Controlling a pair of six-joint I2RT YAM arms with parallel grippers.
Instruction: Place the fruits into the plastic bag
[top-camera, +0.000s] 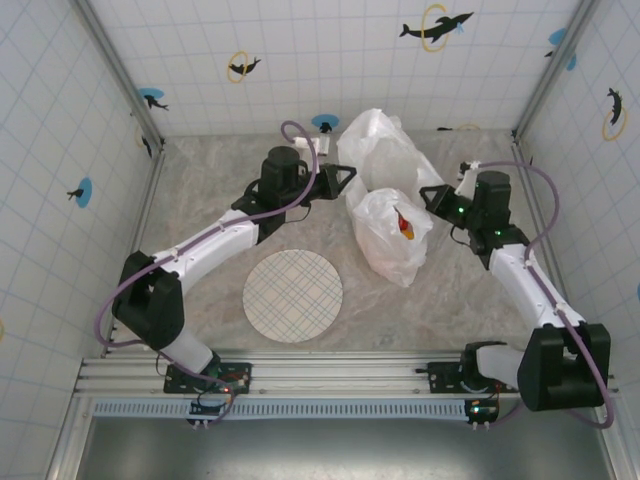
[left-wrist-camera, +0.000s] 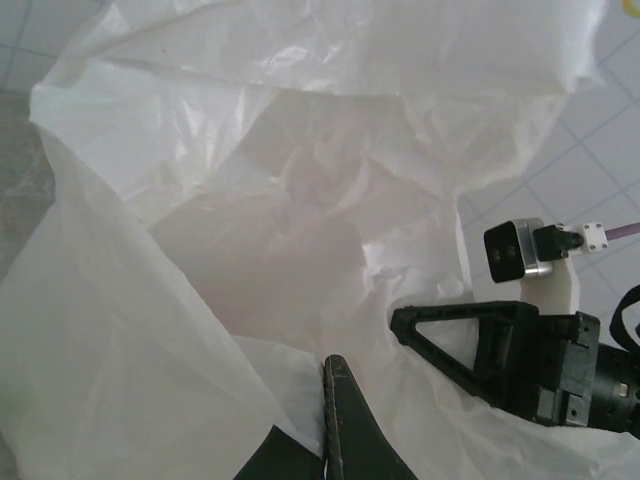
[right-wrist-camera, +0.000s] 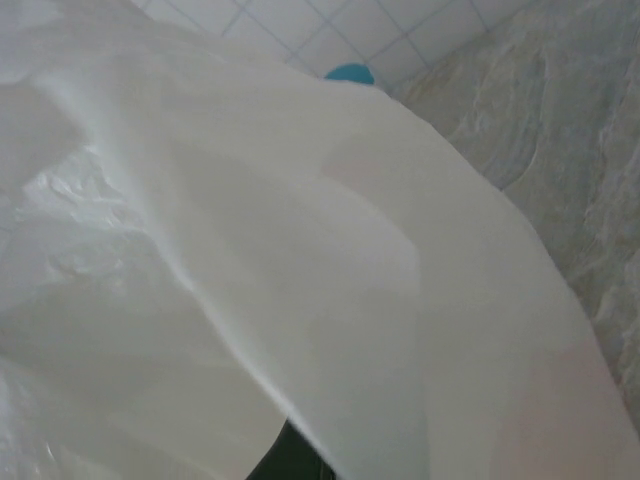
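Observation:
The white plastic bag (top-camera: 385, 160) stands crumpled at the back middle of the table. Red and orange fruits (top-camera: 404, 225) show through its lower lobe; the other fruits are hidden inside. My left gripper (top-camera: 347, 181) is at the bag's left edge, and in the left wrist view its jaws (left-wrist-camera: 335, 400) are shut with bag film (left-wrist-camera: 300, 200) pinched between them. My right gripper (top-camera: 430, 197) presses into the bag's right edge and also appears in the left wrist view (left-wrist-camera: 460, 335). In the right wrist view the bag (right-wrist-camera: 250, 250) drapes over its fingers.
A round cream plate (top-camera: 293, 296) with a grid pattern lies bare on the marble table in front of the bag. Tiled walls close in the back and both sides. Open table lies left of the plate and to the right of the bag.

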